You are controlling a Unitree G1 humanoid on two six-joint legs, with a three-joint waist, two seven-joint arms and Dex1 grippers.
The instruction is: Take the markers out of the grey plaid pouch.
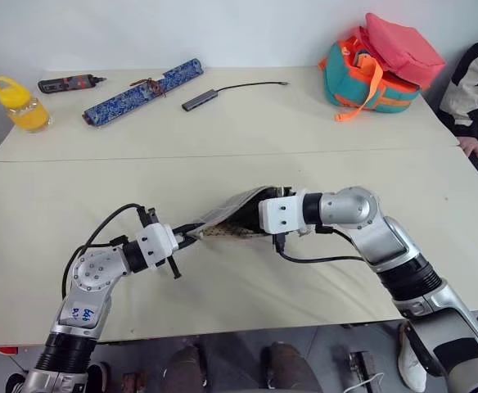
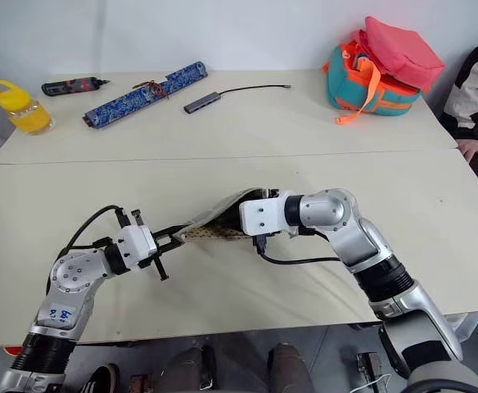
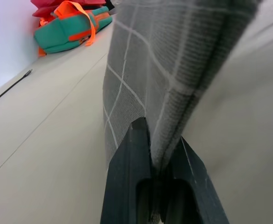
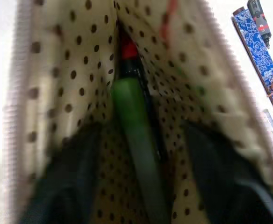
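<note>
The soft pouch [image 1: 231, 214] was held above the surface, pinched by the left gripper [image 3: 157, 163], while the right gripper [image 4: 136, 163], fingers wide inside, should probably clamp the stiff, light, slippery green marker [image 4: 134, 121] mid-body.

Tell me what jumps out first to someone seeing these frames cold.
Mid-table, the flat grey plaid fabric pouch is stretched between both arms: the left gripper pinches one end shut, and the right gripper is pushed into its open mouth, fingers apart. Inside, against the tan dotted lining, lie the slim bright green marker and the black-bodied red-ended marker.
</note>
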